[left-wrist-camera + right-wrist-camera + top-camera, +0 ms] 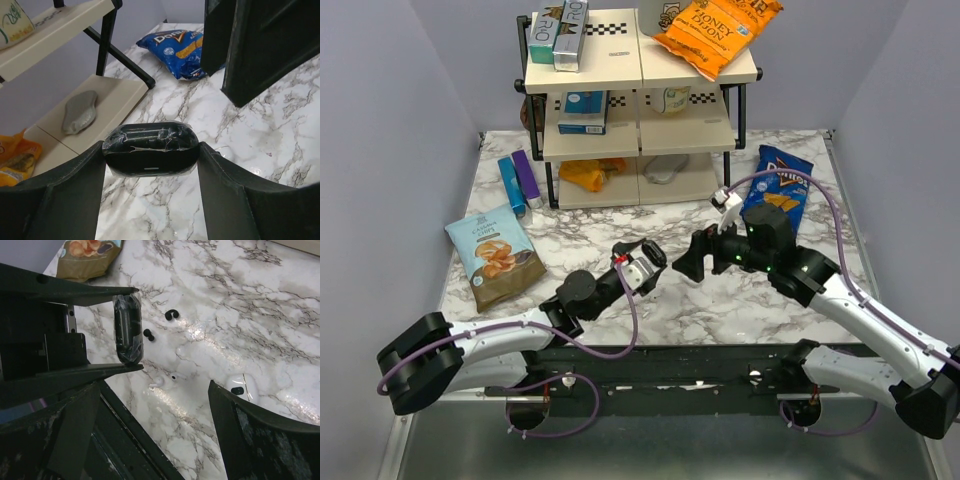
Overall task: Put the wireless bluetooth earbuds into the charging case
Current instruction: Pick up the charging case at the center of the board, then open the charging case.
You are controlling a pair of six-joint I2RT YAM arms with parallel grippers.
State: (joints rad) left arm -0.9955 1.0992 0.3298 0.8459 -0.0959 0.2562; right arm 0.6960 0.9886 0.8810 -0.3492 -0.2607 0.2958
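Observation:
My left gripper (151,161) is shut on a black glossy pebble-shaped charging case (147,142) wrapped in clear film, and holds it above the marble table. Two tiny black earbuds (171,315) (148,334) lie on the marble just past it. A white charging case (241,388) rests on the table by my right gripper's right finger. Two white earbuds (168,379) lie between the two cases. My right gripper (170,425) hangs open over that patch with nothing between its fingers. In the top view it (688,262) faces the left gripper (645,262).
A cream shelf rack (640,135) stands at the back, loaded with snack bags and boxes. A blue Doritos bag (778,190) lies at the right. A chip bag (495,255) and two tubes (520,182) lie at the left.

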